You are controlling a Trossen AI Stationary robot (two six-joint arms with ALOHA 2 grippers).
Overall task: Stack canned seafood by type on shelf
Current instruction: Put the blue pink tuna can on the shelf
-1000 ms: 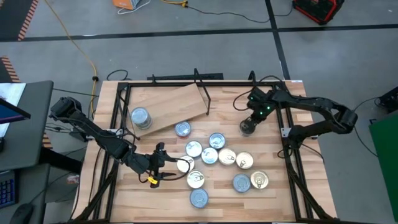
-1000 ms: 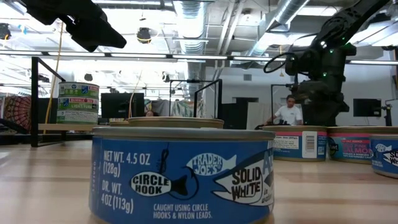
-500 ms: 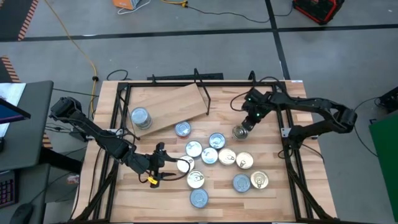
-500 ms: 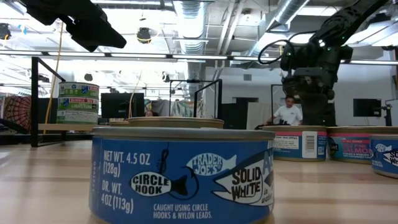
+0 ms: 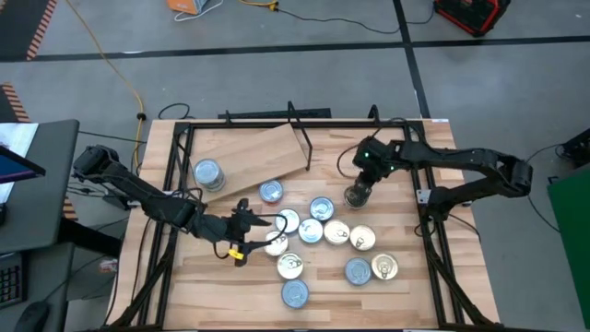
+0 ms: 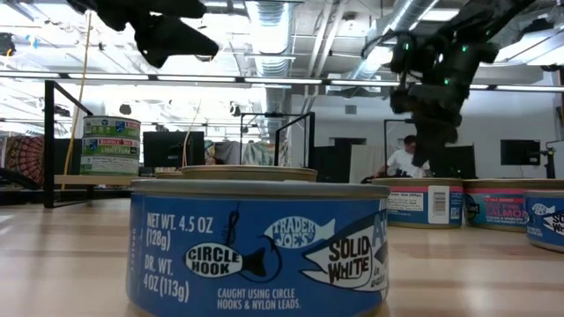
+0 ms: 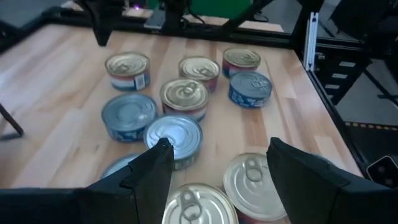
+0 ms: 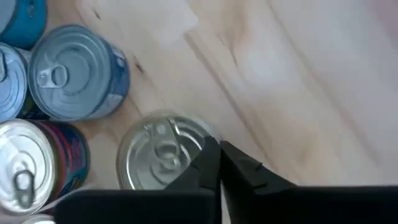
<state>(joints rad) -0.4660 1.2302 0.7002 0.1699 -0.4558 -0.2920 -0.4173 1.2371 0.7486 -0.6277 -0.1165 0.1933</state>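
Butcher-block tabletop [image 5: 406,286] fills my view from above, ringed by black framing. At far left sits the light plywood shelf board [image 5: 249,157], carrying a stack of two round tins; another lies at its edge. My left gripper [image 5: 263,224] hovers with fingers spread wide, holding nothing, just over the nearest gold-lidded tin [image 7: 252,177] in the loose cluster of flat round seafood tins [image 5: 323,235]. Farther right, my right gripper [image 5: 361,181] is closed and empty, just above a lone gold-lidded tin [image 8: 163,149]. The left arm is nearer the shelf, I judge.
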